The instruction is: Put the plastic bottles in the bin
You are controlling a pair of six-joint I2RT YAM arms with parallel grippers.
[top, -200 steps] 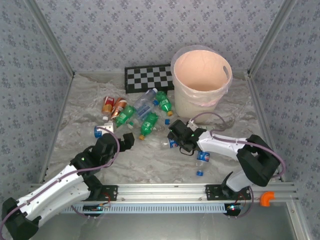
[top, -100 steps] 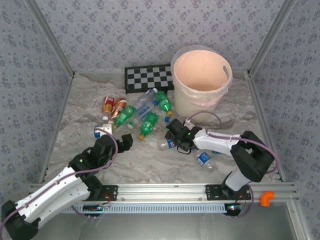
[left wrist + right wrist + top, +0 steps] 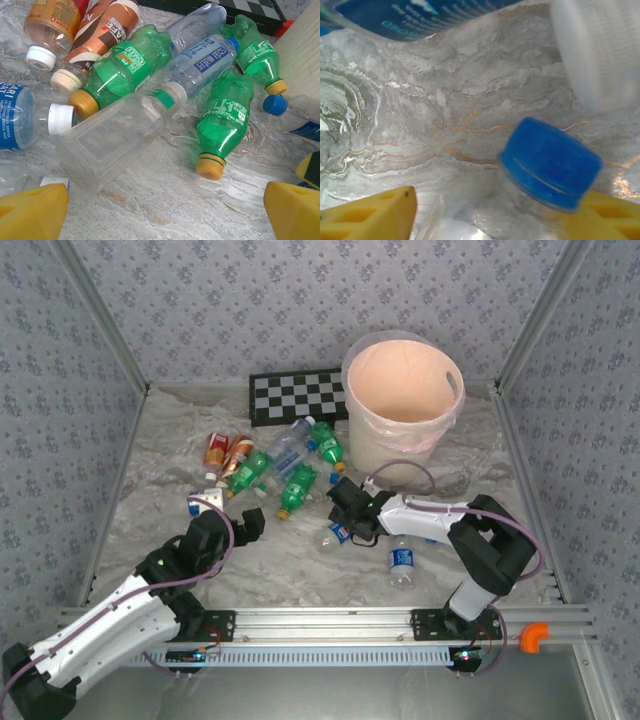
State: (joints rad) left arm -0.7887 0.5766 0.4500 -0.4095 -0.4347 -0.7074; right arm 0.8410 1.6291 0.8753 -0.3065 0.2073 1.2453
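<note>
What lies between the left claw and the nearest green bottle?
Only bare table, in the left wrist view, between the open left claw and the nearest green bottle. A clear squarish bottle lies off to the side.

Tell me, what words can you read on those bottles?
"soda water": blue label of the clear plastic bottle.
"CAFE": brown-and-white plastic bottle.
"ARI", cut off: blue-labelled bottle at the left edge.
Green plastic bottles: label print too small to read.

Right end effector (image 3: 485,215) farther left, astride a blue-capped bottle (image 3: 547,167); blue-labelled bottle (image 3: 400,562) slightly shifted.
</note>
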